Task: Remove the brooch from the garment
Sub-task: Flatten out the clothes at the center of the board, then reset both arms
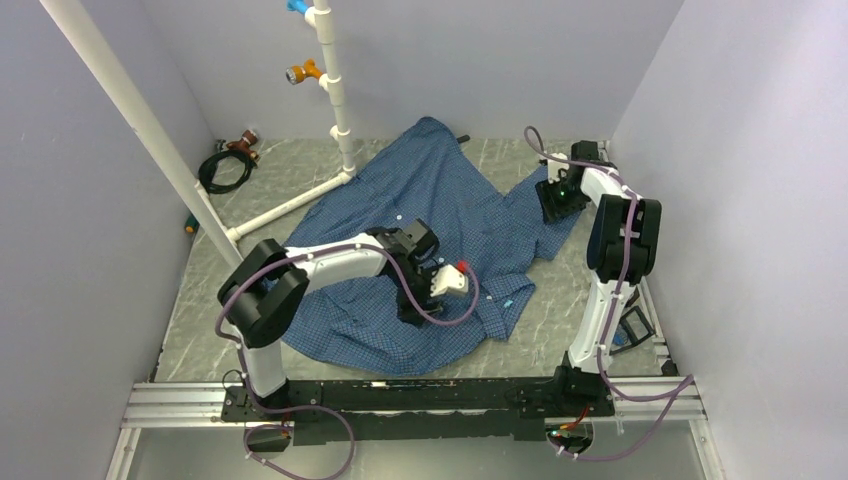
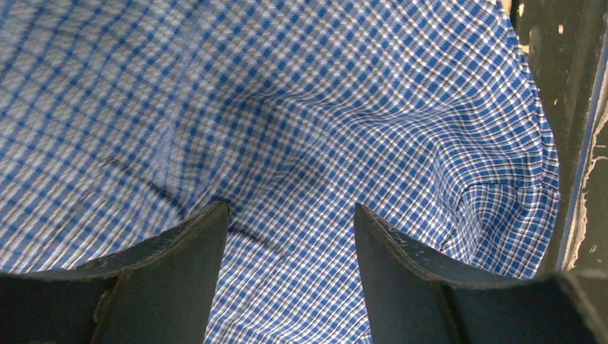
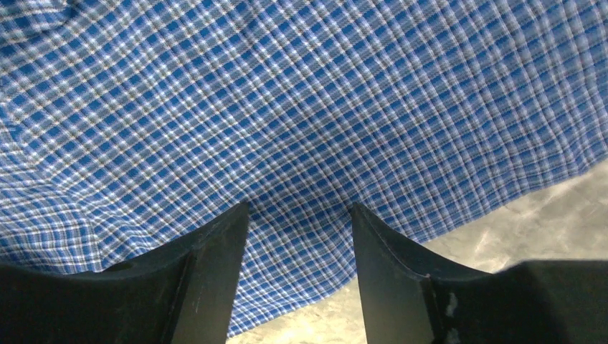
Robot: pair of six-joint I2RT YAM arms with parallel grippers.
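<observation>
The garment, a blue fine-checked shirt (image 1: 440, 215), lies crumpled and spread over the marbled floor. The brooch shows in no view. My left gripper (image 1: 410, 306) is low over the shirt's near middle; in the left wrist view (image 2: 290, 208) it is open, with both fingertips on or just above wrinkled checked cloth (image 2: 301, 107) and nothing between them. My right gripper (image 1: 553, 204) is at the shirt's far right edge; in the right wrist view (image 3: 299, 206) it is open over the cloth (image 3: 287, 93), close to its hem, with bare floor (image 3: 545, 215) beyond. A small light-blue tag (image 1: 508, 302) lies near the front hem.
A white pipe stand (image 1: 335, 100) with orange and blue fittings rises at the back, and a slanted white pipe (image 1: 150, 130) crosses at the left. A black cable coil (image 1: 224, 170) lies at the back left. A dark frame-like object (image 1: 632, 328) sits by the right arm. Walls close three sides.
</observation>
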